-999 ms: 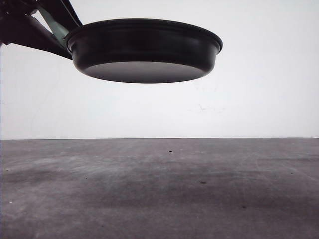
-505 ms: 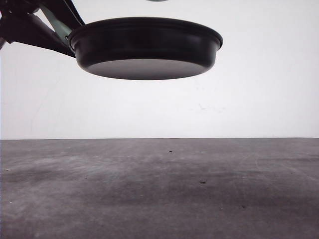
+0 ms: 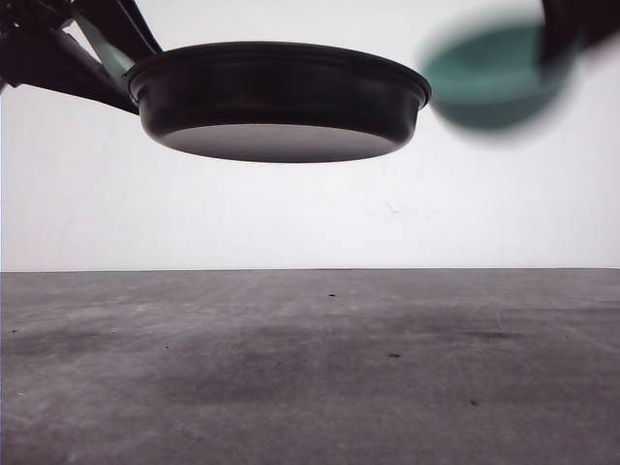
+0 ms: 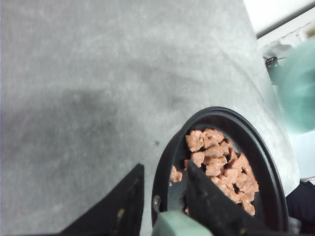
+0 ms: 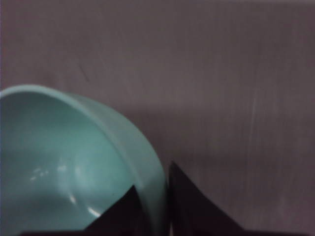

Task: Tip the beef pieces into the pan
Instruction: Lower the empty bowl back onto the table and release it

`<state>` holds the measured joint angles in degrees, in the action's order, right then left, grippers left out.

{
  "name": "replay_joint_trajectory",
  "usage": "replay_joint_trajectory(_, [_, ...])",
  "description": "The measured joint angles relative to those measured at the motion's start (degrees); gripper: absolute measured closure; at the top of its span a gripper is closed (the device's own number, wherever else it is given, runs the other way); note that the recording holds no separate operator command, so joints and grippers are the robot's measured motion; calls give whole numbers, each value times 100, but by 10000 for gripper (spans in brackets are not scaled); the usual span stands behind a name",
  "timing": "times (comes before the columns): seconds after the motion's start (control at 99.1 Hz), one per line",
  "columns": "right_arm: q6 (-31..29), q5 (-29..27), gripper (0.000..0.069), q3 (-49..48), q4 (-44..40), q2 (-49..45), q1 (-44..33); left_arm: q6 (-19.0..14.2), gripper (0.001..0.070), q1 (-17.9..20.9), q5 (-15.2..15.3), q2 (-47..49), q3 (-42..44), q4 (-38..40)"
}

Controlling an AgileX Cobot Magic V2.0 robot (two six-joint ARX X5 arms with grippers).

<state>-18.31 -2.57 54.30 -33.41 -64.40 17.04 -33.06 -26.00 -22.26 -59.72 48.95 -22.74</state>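
The left gripper [image 4: 160,209] is clamped on the green handle [image 4: 179,225] of the pan [image 3: 279,97], holding it high above the table [image 3: 310,368]. The beef pieces [image 4: 216,164] lie heaped in the pan just beyond its fingers. The right gripper [image 5: 156,199] grips the rim of a teal bowl [image 5: 59,162], its inside bare, in the air beside the pan.

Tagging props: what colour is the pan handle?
Mint green handle on the black pan; clearest in the left wrist view.

Black pan [image 3: 281,92], reddish-brown beef pieces [image 4: 219,164], teal bowl [image 5: 64,162], grey table [image 3: 310,368].
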Motion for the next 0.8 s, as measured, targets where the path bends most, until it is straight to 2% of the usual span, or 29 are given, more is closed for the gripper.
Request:
replay_joint_trajectory(0.111, [-210,1093,666,-59,-413,-570,-809,9,586,0,37,0,0,109])
replay_joint_trajectory(0.222, [-212,1338,666,-59,-481,-962,-907,48,586,0,48,0,0,109])
replay_joint_trajectory(0.696, [-210,1086,663,-59,-339,-2100,-186,92,586,0,50,0,0,-13])
replay_joint_trajectory(0.747, [-205,960,631,-59,-295,-2103,-109,92,586,0,50,0,0,-15])
replay_joint_trajectory(0.797, [-205,826,547,-59,-210,-2092,-46,92,586,0,52,0,0,-11])
